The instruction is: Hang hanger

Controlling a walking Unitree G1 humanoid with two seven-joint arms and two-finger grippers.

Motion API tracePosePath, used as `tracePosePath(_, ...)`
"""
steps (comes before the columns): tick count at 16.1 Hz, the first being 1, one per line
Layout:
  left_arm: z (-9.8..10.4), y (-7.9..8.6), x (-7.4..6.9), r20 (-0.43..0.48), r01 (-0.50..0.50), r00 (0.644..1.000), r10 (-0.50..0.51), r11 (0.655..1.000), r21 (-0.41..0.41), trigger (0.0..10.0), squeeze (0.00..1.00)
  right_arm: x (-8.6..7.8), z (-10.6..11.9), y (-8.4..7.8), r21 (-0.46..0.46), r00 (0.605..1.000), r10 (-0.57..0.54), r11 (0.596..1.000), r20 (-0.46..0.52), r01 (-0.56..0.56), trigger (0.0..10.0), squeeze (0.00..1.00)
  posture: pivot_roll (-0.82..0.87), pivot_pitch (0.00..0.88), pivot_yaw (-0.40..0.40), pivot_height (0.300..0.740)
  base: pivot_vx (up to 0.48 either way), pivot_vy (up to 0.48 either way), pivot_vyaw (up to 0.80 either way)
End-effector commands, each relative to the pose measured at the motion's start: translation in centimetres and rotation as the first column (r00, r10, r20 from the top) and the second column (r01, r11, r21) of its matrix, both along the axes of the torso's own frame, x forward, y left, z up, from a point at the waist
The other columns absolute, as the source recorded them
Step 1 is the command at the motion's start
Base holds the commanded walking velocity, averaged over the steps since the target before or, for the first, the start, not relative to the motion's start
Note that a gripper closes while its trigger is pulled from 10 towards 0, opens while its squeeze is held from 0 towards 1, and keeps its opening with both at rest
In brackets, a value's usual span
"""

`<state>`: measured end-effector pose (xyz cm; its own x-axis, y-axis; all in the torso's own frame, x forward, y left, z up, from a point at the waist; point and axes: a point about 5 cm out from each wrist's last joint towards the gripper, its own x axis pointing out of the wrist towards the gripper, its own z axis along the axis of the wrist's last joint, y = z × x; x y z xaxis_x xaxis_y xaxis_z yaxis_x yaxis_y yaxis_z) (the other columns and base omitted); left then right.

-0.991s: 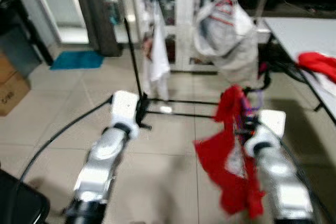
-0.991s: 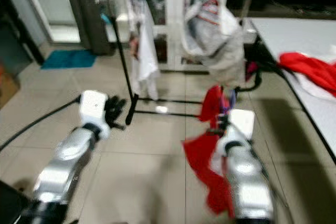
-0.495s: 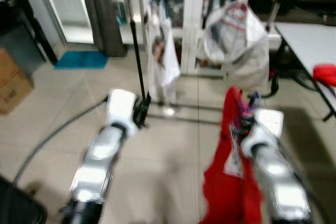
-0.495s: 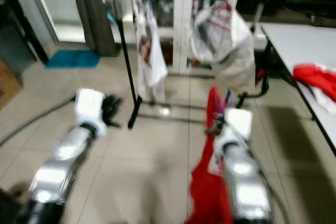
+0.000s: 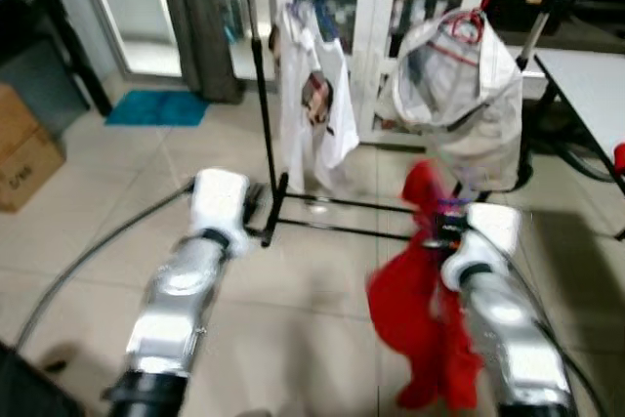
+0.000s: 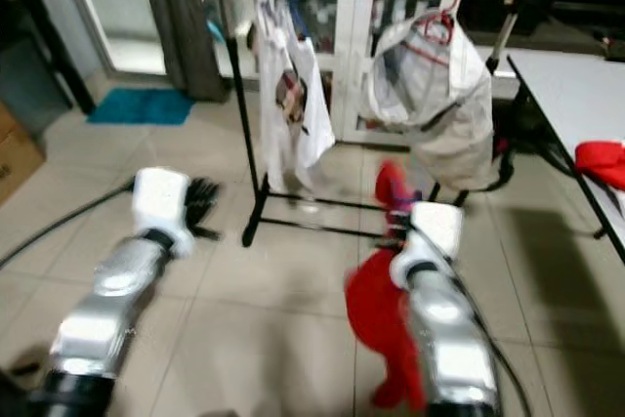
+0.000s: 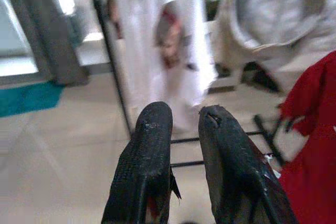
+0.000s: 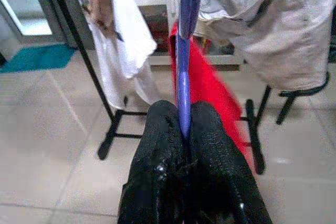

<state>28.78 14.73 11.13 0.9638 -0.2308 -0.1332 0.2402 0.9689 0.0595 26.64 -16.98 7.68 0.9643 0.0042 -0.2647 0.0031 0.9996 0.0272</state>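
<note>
A black garment rack point(image 5: 262, 124) with a silver rail stands on the tiled floor point(image 5: 117, 192), carrying a white shirt point(image 5: 312, 104) and a grey jacket point(image 5: 459, 109) on a red hanger point(image 6: 441, 9). Before it, the right pincer point(image 8: 184, 129) is clamped on a blue hanger point(image 8: 185, 51) draped with a red garment point(image 5: 415, 329). The left pincer point(image 7: 181, 124) hovers nearby, fingers narrowly parted, holding nothing.

Tiled floor point(image 5: 303, 290) under garment rack point(image 5: 273, 212), teal mat point(image 5: 156, 107).
</note>
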Motion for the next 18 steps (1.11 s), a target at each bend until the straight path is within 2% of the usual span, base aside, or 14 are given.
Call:
tracePosePath(1, 0.62, -1.13, 0.19, 0.025, 0.034, 0.999, -0.034, 0.999, -0.01, 10.0, 0.0, 0.17, 0.84, -0.96, -0.009, 0.999, -0.025, 1.0, 0.042, 0.025, 10.0, 0.0, 0.05, 0.011, 0.03, 0.74, 0.334, 0.0, 0.0)
tracePosePath(6, 0.66, -1.08, 0.16, 0.026, 0.037, 0.999, -0.036, 0.999, -0.008, 10.0, 0.0, 0.13, 0.81, -0.68, 0.001, 0.999, -0.012, 1.0, 0.033, 0.012, 10.0, 0.0, 0.05, 0.012, 0.033, 0.74, 0.337, 0.0, 0.0)
tracePosePath(9, 0.67, -1.14, 0.16, 0.027, 0.038, 0.999, -0.037, 0.999, -0.008, 10.0, 0.0, 0.07, 0.69, -0.46, 0.003, 1.0, 0.007, 1.0, 0.023, -0.007, 10.0, 0.0, 0.06, 0.014, 0.032, 0.74, 0.337, 0.0, -0.8)
tracePosePath(18, 0.62, -1.21, 0.13, 0.023, 0.041, 0.999, -0.041, 0.999, -0.006, 10.0, 0.0, 0.11, 0.59, -0.62, -0.014, 1.0, 0.005, 1.0, 0.023, -0.005, 10.0, 0.0, 0.06, 0.014, 0.032, 0.74, 0.34, 0.0, 0.0)
